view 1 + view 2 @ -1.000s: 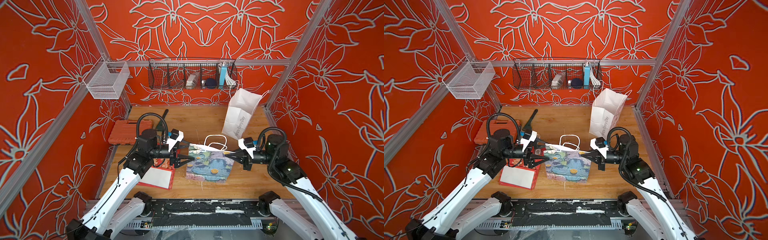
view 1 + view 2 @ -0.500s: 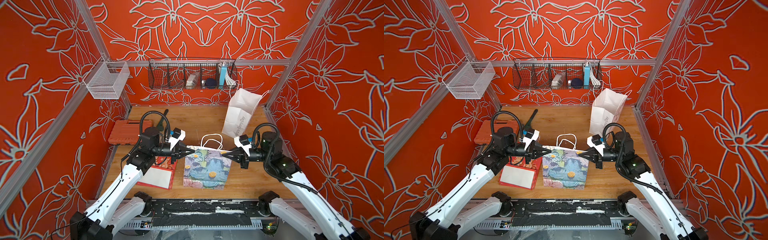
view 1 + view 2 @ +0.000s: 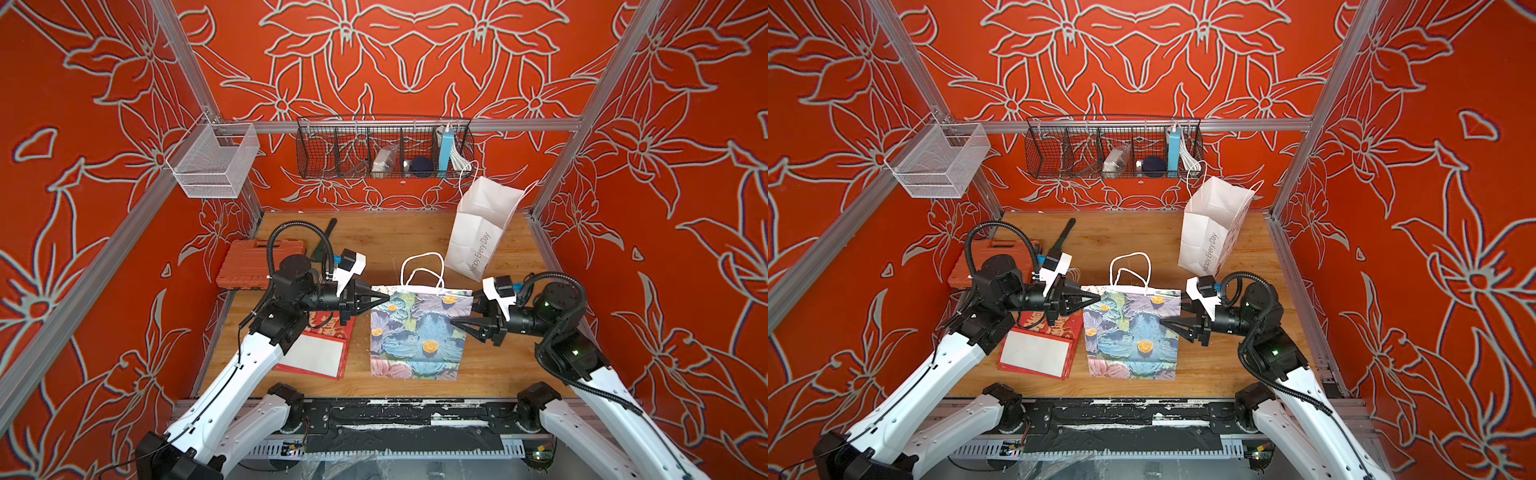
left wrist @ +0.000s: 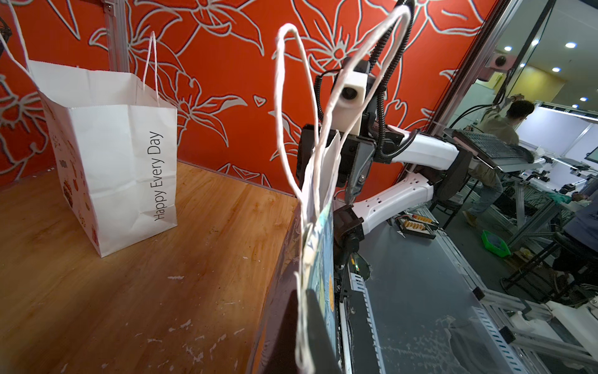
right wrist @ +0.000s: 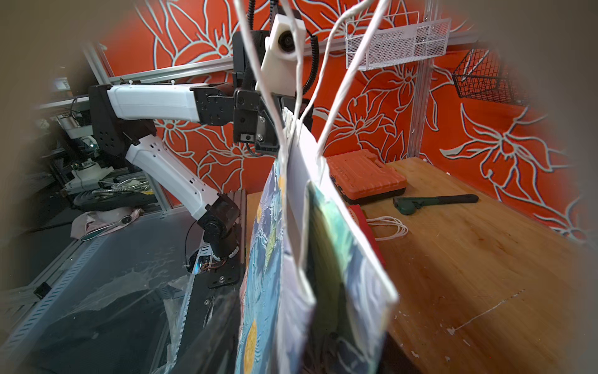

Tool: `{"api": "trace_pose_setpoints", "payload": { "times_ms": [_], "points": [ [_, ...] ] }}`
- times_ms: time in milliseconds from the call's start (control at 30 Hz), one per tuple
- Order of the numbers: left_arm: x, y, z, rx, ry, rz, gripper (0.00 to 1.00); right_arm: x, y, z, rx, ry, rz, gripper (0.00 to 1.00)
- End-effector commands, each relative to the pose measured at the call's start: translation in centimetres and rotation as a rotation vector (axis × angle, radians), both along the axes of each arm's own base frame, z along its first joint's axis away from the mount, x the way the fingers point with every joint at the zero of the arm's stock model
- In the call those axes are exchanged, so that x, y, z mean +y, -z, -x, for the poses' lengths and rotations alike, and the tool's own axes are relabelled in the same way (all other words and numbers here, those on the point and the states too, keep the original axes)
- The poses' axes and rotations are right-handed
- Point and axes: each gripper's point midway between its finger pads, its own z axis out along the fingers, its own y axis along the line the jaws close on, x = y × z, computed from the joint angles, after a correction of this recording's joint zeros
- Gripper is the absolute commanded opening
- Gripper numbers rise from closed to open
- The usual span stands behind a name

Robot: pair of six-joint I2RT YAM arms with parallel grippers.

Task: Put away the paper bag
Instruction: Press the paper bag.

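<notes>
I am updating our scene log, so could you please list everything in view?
Floral bag: one, blue-purple, held upright, centre.
White bag: one, white, standing back right.
Red bag: one, red-white, flat, front left.
Tool case: one, orange, left.
Hand tool: one, dark green, back left.
Mesh basket: one, white, left wall.
Wire basket: one, black, back wall.
Table: one, wooden.
Left gripper: shut on floral bag's corner.
Right gripper: open, at its other edge.
</notes>
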Motion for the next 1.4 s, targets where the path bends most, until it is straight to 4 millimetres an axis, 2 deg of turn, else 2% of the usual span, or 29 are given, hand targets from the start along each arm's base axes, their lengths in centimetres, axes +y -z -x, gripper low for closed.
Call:
{"api": "trace_pose_setpoints", "payload": {
  "times_ms": [0,67,167,200,233,300,333,400,433,500,567,733,800,900,967,1000,1033,1067,1100,1167,1233,1267,1333,1367],
  "points": [
    [0.1,-1.3,0.6,-0.008,0.016,0.038,0.00,0.4,-1.5,0.2,-0.024,-0.026,-0.042,0.47],
    [0.0,-1.2,0.3,0.009,0.007,0.043,0.00,0.5,-1.9,0.1,-0.031,-0.024,-0.055,0.37],
    [0.1,-0.9,-0.4,0.040,-0.033,0.042,0.00,0.5,-2.3,-0.3,-0.037,-0.009,-0.069,0.02],
    [0.2,-0.7,-0.7,0.049,-0.051,0.038,0.03,0.5,-2.4,-0.5,-0.034,0.005,-0.071,0.00],
    [0.2,-0.4,-0.9,0.055,-0.065,0.032,0.17,0.5,-2.5,-0.6,-0.037,0.011,-0.074,0.00],
    [0.4,0.0,-1.1,0.060,-0.087,0.023,0.52,0.4,-2.8,-0.5,-0.041,0.010,-0.084,0.00],
    [0.4,0.2,-0.9,0.065,-0.091,0.020,0.63,0.4,-3.0,-0.4,-0.045,0.010,-0.092,0.00],
    [0.6,0.9,-0.3,0.075,-0.083,0.015,0.74,0.3,-3.5,-0.2,-0.053,0.009,-0.105,0.00],
    [0.6,1.5,0.0,0.084,-0.077,0.011,0.77,0.3,-3.7,-0.2,-0.056,0.008,-0.111,0.00],
    [0.6,2.7,0.5,0.108,-0.055,-0.004,0.77,0.3,-3.9,-0.1,-0.057,0.002,-0.120,0.00],
    [0.6,3.4,1.2,0.125,-0.016,-0.010,0.69,0.5,-4.0,-0.3,-0.051,-0.004,-0.124,0.00],
    [0.6,3.5,1.9,0.115,0.004,-0.009,0.40,0.7,-4.1,-1.0,-0.021,0.007,-0.118,0.00],
    [0.7,3.2,2.1,0.101,0.007,-0.006,0.21,0.7,-4.2,-1.0,-0.013,0.004,-0.116,0.00],
    [0.8,3.1,2.4,0.094,0.010,-0.006,0.00,0.7,-4.5,-0.9,-0.017,0.007,-0.121,0.00],
    [0.8,3.2,2.6,0.097,0.013,-0.008,0.00,0.6,-4.8,-0.9,-0.024,0.012,-0.127,0.00],
    [0.9,3.3,2.6,0.102,0.011,-0.010,0.03,0.5,-5.0,-0.8,-0.026,0.012,-0.132,0.00],
    [0.9,3.4,2.6,0.108,0.008,-0.011,0.18,0.5,-5.2,-0.8,-0.029,0.013,-0.137,0.00],
    [0.9,3.6,2.5,0.120,0.000,-0.014,0.42,0.5,-5.5,-0.8,-0.033,0.015,-0.144,0.00],
    [0.9,3.9,2.4,0.133,-0.003,-0.017,0.53,0.5,-5.7,-0.8,-0.035,0.018,-0.149,0.00],
    [0.8,4.4,2.6,0.154,0.012,-0.021,0.63,0.4,-6.0,-0.9,-0.040,0.022,-0.155,0.00],
    [0.8,4.9,2.9,0.179,0.028,-0.026,0.63,0.4,-6.3,-1.0,-0.047,0.028,-0.161,0.00],
    [0.8,5.1,3.1,0.187,0.043,-0.027,0.60,0.4,-6.3,-1.1,-0.048,0.034,-0.163,0.00],
    [0.8,5.2,3.7,0.195,0.070,-0.026,0.49,0.4,-6.4,-1.3,-0.052,0.044,-0.166,0.00],
    [0.8,5.2,3.9,0.194,0.078,-0.025,0.40,0.4,-6.4,-1.4,-0.052,0.050,-0.167,0.00]
  ]
}}
